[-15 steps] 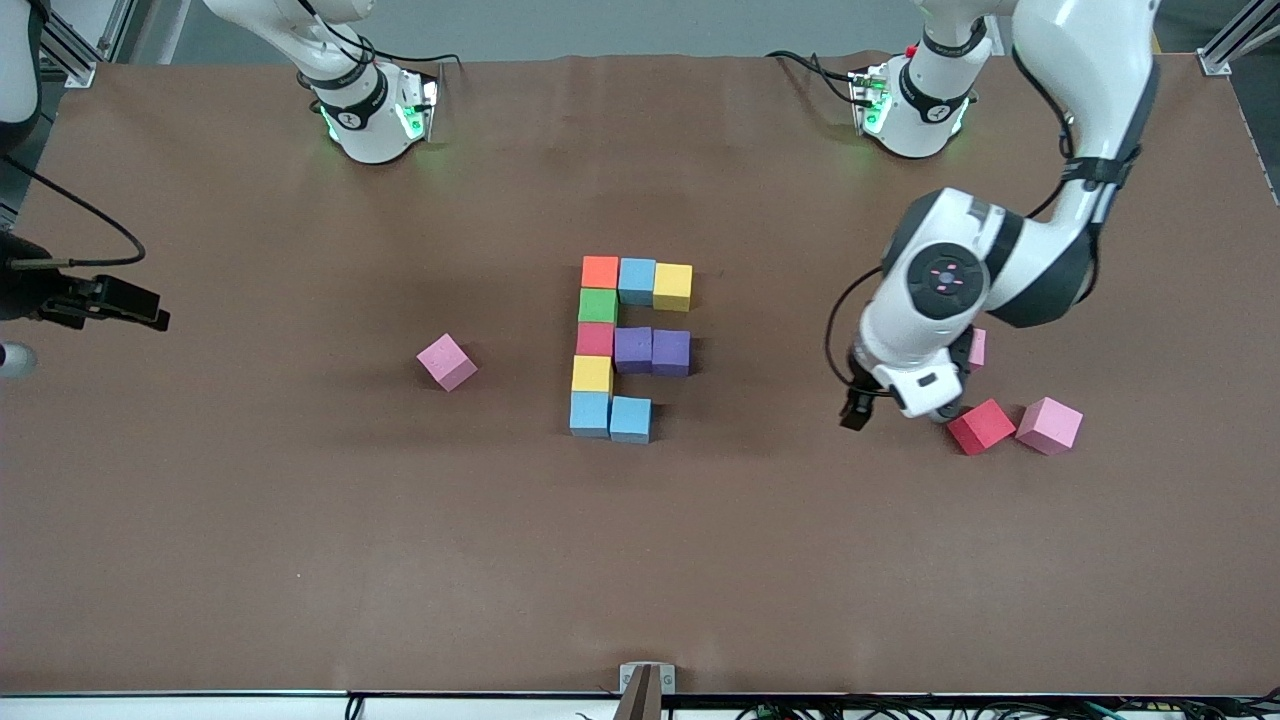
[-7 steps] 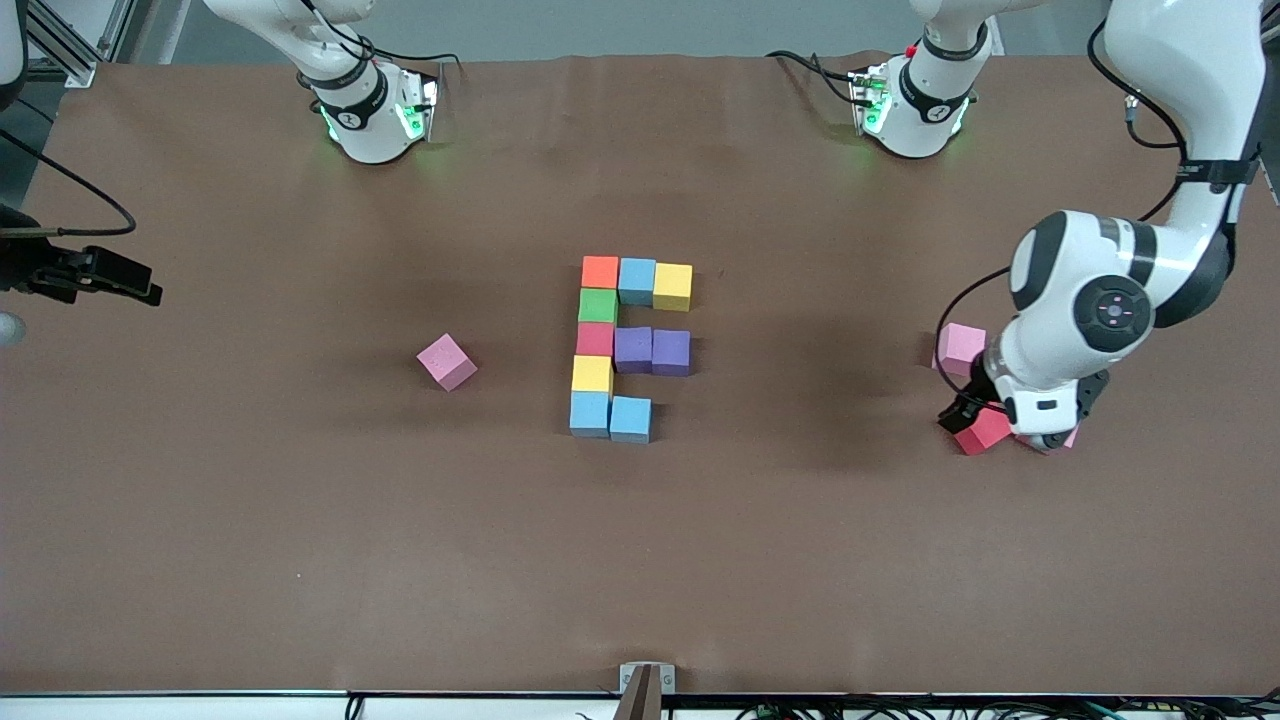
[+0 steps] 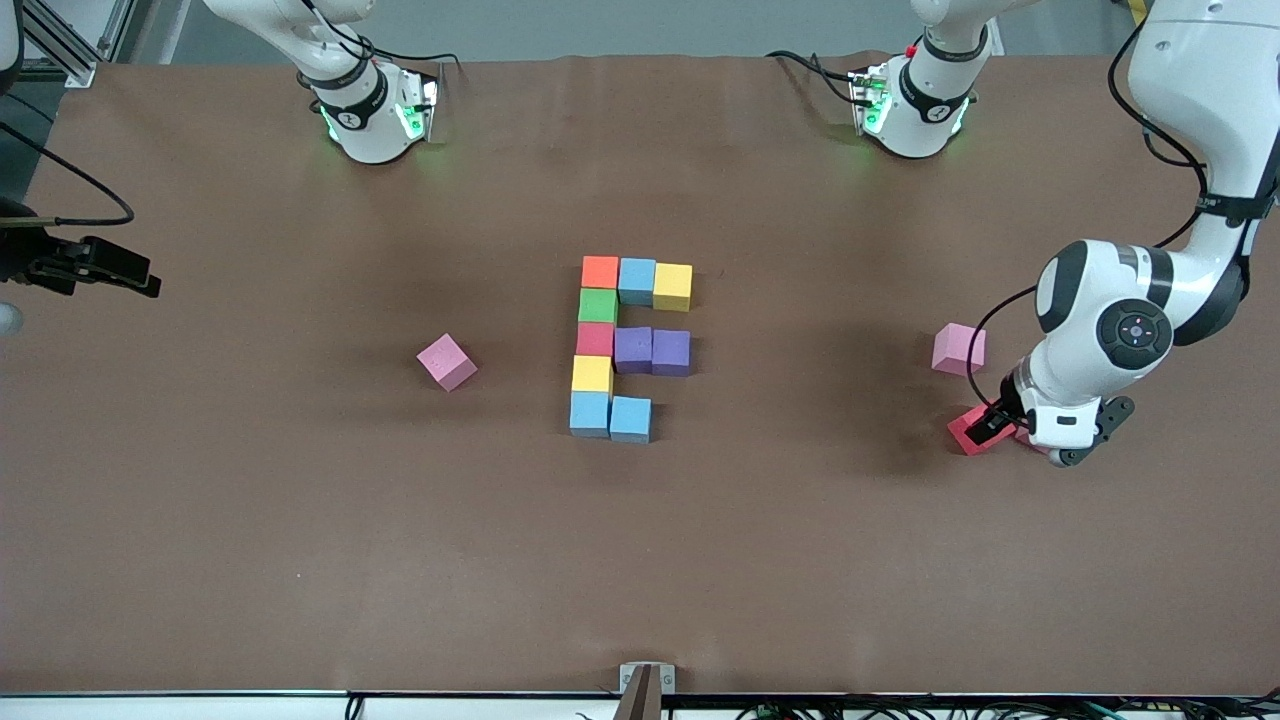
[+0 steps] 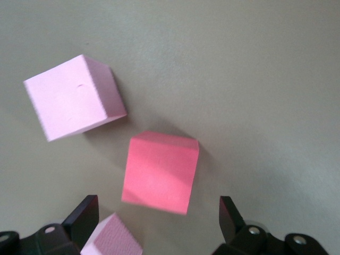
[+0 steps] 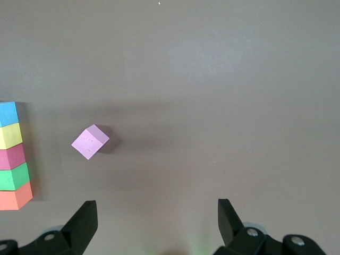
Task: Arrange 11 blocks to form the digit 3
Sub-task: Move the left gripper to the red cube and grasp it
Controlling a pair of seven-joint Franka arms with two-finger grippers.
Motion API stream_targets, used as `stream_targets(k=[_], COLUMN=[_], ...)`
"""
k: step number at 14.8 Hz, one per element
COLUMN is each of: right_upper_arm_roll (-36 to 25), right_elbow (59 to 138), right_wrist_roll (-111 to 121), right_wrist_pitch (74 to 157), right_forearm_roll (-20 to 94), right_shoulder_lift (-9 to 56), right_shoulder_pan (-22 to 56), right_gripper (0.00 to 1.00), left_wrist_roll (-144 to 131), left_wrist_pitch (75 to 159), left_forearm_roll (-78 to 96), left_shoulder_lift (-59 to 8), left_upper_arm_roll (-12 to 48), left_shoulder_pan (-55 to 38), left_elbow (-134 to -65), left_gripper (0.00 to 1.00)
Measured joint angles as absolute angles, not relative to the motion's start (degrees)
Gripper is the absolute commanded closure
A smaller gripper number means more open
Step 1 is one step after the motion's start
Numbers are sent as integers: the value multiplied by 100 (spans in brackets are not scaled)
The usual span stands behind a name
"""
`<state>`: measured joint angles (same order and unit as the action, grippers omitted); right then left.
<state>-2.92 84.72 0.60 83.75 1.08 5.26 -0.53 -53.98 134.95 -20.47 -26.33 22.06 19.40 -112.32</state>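
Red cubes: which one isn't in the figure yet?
The loose red cube under the open left gripper, beside a pink cube; the other red cube sits inside the figure.

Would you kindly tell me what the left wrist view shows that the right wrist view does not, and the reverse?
Only the left wrist view shows the loose red block between the open fingers of the left claw, with two pink cubes beside it, one clear of the claw and one by a fingertip.

Only the right wrist view shows the lone pink cube toward the right arm's end, a column of the digit 3, and the open right claw, waiting in the air.

Both show the brown table.
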Motion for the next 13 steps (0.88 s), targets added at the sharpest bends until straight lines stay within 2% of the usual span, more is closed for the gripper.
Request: stream_targets(k=[9, 10, 11, 13], right_upper_arm_roll=[-362, -362, -362, -362], right_elbow=[9110, 9140, 9151, 9180], right_wrist_roll=[59, 59, 59, 59], right_wrist_pitch=[8452, 8452, 8452, 8452], right_forearm_roll=[108, 108, 108, 108], right_shoulder_lift=[-145, -178, -202, -266], right_shoulder_pan=[-6, -5, -4, -1], right_gripper=[0, 0, 0, 0], left_wrist_roll=[-5084, -5084, -5084, -5084], left_wrist_pitch=[13953, 13991, 14058, 14201], left_forearm_roll=[-2136, -2138, -2139, -2139], left_shoulder_lift=[-3041, -3079, -3118, -3203], left_upper_arm_roll=[2206, 2208, 2212, 2214], left_shoulder_pan=[2222, 2221, 2221, 2221], left_elbow=[-11231, -11230, -11230, -11230], left_gripper=[0, 2, 14, 45])
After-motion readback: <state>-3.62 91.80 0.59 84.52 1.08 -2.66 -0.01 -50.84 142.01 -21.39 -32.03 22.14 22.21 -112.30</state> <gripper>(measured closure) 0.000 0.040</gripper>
